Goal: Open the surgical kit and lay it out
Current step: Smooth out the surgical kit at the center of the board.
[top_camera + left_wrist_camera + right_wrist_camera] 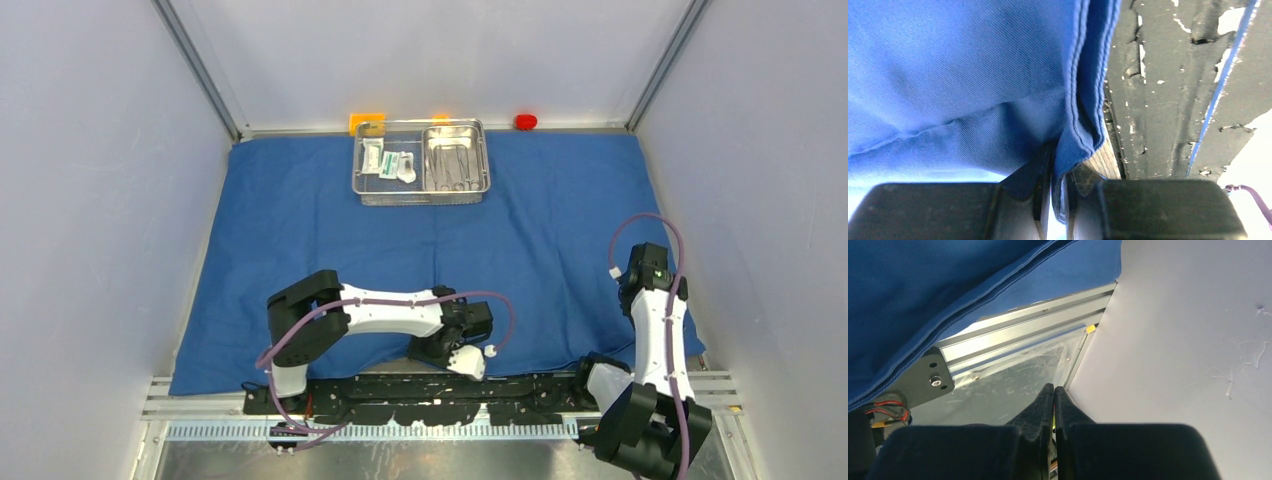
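Pinching the near hem of the blue cloth (300,220), the left tool (1060,170) was clamped nearly closed at 6 o'clock. At 4 o'clock the right tool (1053,390) was closed on nothing (fingers touching). The wire-mesh basket (420,160) sat on the cloth at 12 o'clock.

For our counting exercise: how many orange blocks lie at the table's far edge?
2. The left orange block sits behind the basket, at its far-left corner; the right orange block peeks over its far rim, mostly hidden. Others may hide behind it.
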You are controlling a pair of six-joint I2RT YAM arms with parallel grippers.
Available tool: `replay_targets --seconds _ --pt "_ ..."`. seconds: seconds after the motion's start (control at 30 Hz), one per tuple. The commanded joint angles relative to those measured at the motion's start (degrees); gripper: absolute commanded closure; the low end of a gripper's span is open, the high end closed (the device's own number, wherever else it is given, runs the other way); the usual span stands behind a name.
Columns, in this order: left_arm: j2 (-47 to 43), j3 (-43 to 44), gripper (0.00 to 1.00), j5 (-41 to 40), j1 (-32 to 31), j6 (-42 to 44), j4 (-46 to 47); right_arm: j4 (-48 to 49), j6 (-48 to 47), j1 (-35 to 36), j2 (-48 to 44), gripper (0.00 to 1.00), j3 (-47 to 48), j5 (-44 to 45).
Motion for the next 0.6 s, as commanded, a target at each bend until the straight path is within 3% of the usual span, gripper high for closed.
replay_targets --seconds 0.0,0.23,0.47,0.57 --pt "-3.74 -0.83 0.83 4.85 0.38 1.25 -0.99 -2.87 0.37 -0.17 -1.98 0.88 2.15 -2.47" --pt "-5.06 -0.78 0.81 12.63 0.33 0.04 -0.59 -1.24 3.68 -0.07 3.99 0.64 9.84 -17.45" --pt "-3.72 1.93 0.99 24.19 0.31 0.86 -5.63 3.28 3.42 2.06 10.46 0.63 13.01 -28.51" --pt "-3.05 3.55 1.0 29.65 0.29 1.8 -8.89 6.11 3.75 3.36 12.9 0.63 13.14 -28.51"
